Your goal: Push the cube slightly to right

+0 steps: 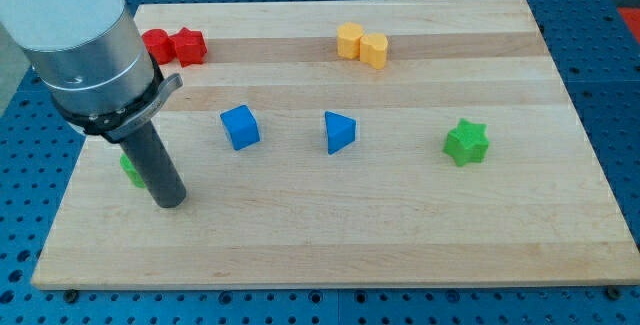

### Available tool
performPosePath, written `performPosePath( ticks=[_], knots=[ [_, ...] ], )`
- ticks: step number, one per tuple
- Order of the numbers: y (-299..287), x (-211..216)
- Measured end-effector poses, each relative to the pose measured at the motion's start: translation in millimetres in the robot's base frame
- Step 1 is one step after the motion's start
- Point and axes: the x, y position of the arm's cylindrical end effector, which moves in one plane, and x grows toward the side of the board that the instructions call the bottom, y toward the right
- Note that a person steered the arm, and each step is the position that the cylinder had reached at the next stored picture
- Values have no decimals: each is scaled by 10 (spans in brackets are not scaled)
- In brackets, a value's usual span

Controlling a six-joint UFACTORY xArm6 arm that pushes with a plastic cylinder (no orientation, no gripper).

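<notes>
The blue cube [240, 127] is seen left of centre on the wooden bench [400, 235], with the blue triangular block [339, 131] near on its right. My tip [170, 203] is planted toward the view's bottom-left of the cube, apart from it. A green block [129, 170] is partly hidden behind the rod. No pincer is fitted, so no grip can be reported.

Blue cube [239, 127]. Small, bright, turned a bit so one corner faces the view's bottom. Sits flat on the wooden counter [400, 225], left of the middle, alone, touching nothing.
</notes>
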Motion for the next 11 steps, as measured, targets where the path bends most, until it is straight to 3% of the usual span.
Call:
performPosePath(
  ticks=[1, 2, 3, 4, 6, 7, 9, 10, 11],
  knots=[
    [4, -166],
    [35, -699],
    [47, -699],
    [565, -711],
    [836, -741],
    [807, -741],
    [123, -854],
    [215, -1190],
    [226, -1167]
  ],
)
